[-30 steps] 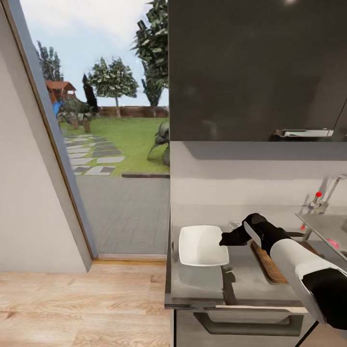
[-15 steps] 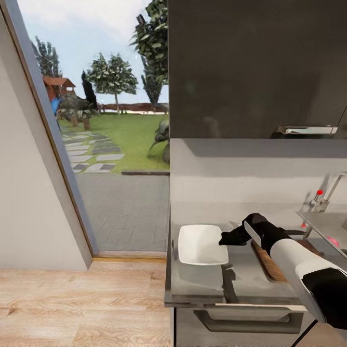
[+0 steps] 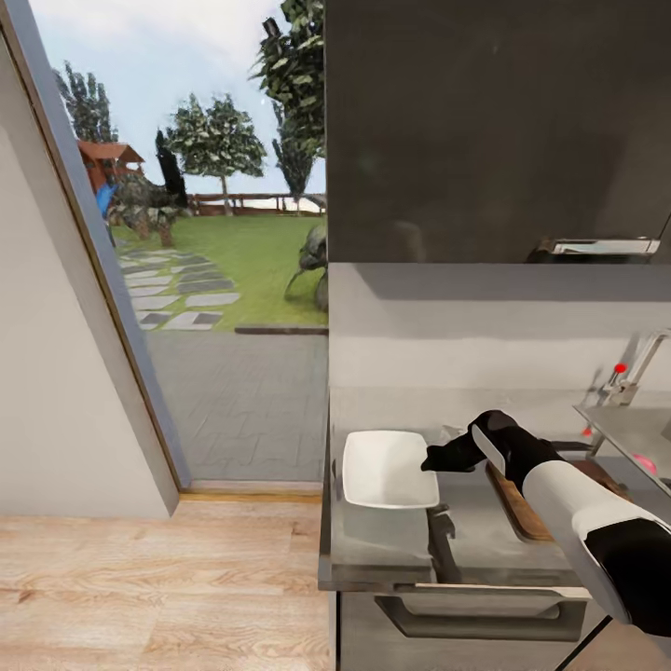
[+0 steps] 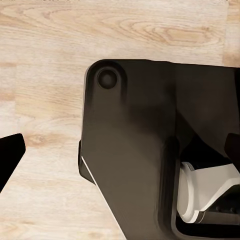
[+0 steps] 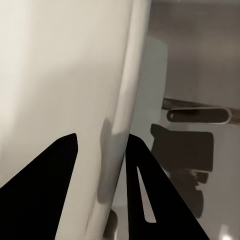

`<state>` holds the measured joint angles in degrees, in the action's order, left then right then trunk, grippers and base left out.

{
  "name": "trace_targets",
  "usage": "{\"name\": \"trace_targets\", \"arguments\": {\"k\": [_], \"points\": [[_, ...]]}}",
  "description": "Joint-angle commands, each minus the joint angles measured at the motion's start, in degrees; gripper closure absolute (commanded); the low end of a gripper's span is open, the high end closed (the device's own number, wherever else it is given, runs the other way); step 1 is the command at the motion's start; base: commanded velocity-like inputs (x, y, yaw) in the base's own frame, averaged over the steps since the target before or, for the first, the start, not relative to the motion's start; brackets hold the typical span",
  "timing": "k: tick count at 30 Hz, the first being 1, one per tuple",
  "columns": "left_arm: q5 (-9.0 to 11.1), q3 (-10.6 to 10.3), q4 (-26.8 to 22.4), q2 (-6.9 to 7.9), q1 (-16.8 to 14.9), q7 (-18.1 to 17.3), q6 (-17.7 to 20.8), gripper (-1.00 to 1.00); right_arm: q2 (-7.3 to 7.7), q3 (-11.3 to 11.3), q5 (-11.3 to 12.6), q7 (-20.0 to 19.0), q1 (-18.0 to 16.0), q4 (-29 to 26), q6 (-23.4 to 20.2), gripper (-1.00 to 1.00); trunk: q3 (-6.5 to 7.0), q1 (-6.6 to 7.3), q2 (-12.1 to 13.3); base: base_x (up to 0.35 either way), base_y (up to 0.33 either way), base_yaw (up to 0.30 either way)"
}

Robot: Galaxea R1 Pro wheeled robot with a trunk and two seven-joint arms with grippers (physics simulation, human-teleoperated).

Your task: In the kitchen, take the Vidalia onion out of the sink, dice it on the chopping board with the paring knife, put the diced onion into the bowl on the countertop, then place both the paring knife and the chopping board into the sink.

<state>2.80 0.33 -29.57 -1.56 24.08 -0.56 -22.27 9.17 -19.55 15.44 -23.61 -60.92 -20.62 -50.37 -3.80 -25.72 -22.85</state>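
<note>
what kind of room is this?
Likely a home kitchen: grey countertop under dark wall cabinets, a sink with chrome tap, a white bowl. Garden lies beyond the glass.

Pale wood floor (image 3: 140,578) meets a glass door (image 3: 224,280) onto a sunny garden, beside dark wall cabinets (image 3: 494,130).

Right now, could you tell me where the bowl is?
In the head view the bowl is held above the countertop near its window-side end, left of the chopping board, with the right hand at its right rim.
</note>
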Motion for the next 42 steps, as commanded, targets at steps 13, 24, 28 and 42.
{"name": "trace_targets", "arguments": {"k": [13,24,28,42], "points": [[0.36,0.03,-0.05,-0.02,0.0,-0.06,-0.05,-1.0,0.06,-0.93,-1.55,0.14,0.01,0.9,0.19,1.0,0.93,-0.06,-0.07,0.0,0.0,-0.051],[0.37,0.02,0.03,-0.02,0.0,-0.06,-0.05,-1.0,-0.01,-1.01,-1.55,0.14,0.01,0.92,0.19,1.0,1.56,-0.06,-0.07,0.0,0.0,-0.033],[0.37,0.02,0.04,-0.02,0.0,-0.06,-0.05,-1.0,-0.03,-1.02,-1.55,0.14,0.01,0.93,0.19,1.0,1.58,-0.06,-0.07,0.0,0.0,-0.003],[0.37,0.04,0.04,-0.02,0.0,-0.06,-0.05,-1.0,-0.11,-1.02,-1.55,0.14,0.01,0.92,0.19,1.0,1.59,-0.06,-0.07,0.0,0.0,0.0]]}}
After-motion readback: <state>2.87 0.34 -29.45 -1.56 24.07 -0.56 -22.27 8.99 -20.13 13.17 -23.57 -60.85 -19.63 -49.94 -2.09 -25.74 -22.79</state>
